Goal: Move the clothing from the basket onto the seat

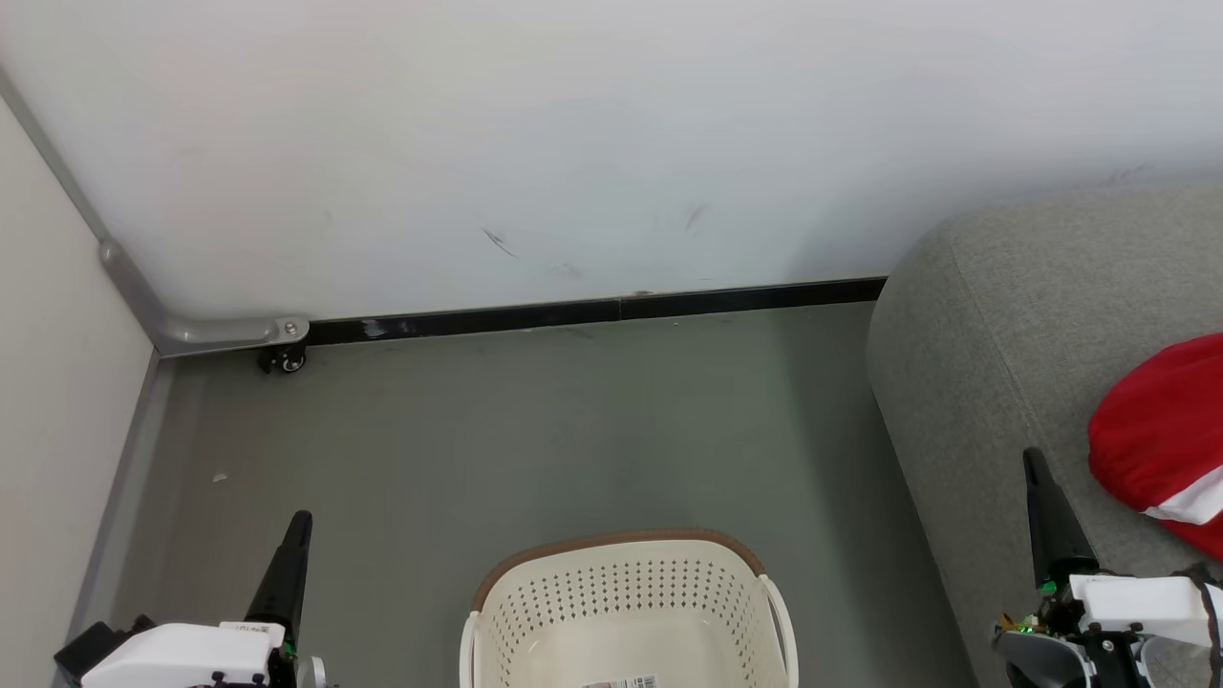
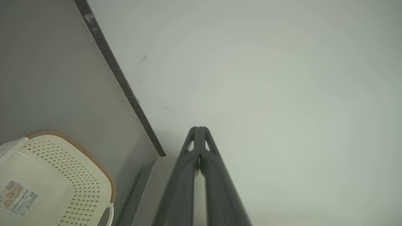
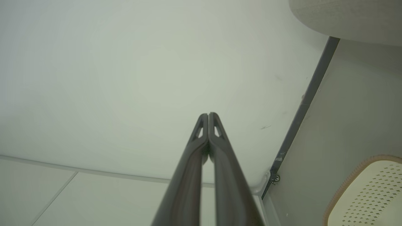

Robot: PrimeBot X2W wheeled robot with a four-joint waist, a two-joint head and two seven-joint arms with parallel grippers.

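Rightward, red clothing [image 1: 1161, 435] lies on the grey seat [image 1: 1003, 315]; the basket [image 1: 621, 592] stands on the floor [image 1: 573, 420] between left gripper [image 1: 300, 524] and right gripper [image 1: 1034, 468]; both clenched, grasping nothing.

Looks onto a plain white painted wall [image 1: 573, 143], softly and evenly lit, with a few short dark scuff marks [image 1: 497, 241] low down. Meets a smooth grey-green floor [image 1: 535, 430] along a thin black skirting strip [image 1: 611, 311]. Closes at the left with a flat cream side panel [image 1: 48, 382], edged by a rounded grey metal rail [image 1: 191, 333] that bends at the corner. Carries a small black caster wheel [image 1: 284, 360] just under the rail's end. Shows a tiny pale speck [image 1: 220, 477] on the floor near the panel.
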